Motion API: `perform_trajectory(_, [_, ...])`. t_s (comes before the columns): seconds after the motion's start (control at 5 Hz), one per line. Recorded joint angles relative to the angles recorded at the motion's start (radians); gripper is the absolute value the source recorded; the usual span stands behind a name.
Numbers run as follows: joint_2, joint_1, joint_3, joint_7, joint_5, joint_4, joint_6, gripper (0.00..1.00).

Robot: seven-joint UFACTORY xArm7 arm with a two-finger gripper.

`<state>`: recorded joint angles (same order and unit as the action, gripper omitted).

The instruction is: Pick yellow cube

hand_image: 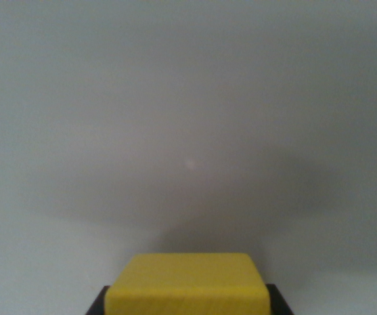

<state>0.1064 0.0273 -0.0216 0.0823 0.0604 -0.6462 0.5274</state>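
The yellow cube (187,285) fills the bottom middle of the wrist view, its top face and front edge showing. Black fingertips (98,307) press against both of its sides, one at the wrist view's left and one at the right. My gripper (187,307) is shut on the cube. A broad soft shadow lies on the pale surface beyond the cube, and the surface is out of focus, so the cube looks held above it. The cube's lower part is cut off by the frame edge.
A plain grey-white surface (188,98) takes up the rest of the view, with a tiny pale speck (190,162) near the middle.
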Motion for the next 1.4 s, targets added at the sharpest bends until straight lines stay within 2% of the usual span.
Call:
perform_trajectory(0.2, [0.0,0.0,0.0,0.0,0.0,0.0,0.0,1.0])
perform_trajectory(0.4, [-0.009,0.0001,0.0,-0.001,-0.0006,-0.016,0.025,1.0])
perform_trajectory(0.6, [-0.009,0.0001,0.0,-0.001,-0.0006,-0.016,0.025,1.0])
perform_trajectory(0.8, [-0.019,0.0002,0.0,-0.002,-0.0013,-0.035,0.053,1.0])
perform_trajectory(1.0, [-0.019,0.0002,0.0,-0.002,-0.0013,-0.035,0.053,1.0])
perform_trajectory(1.2, [-0.03,0.0003,0.001,-0.003,-0.0021,-0.055,0.085,1.0])
perform_trajectory(1.4, [-0.03,0.0003,0.001,-0.003,-0.0021,-0.055,0.085,1.0])
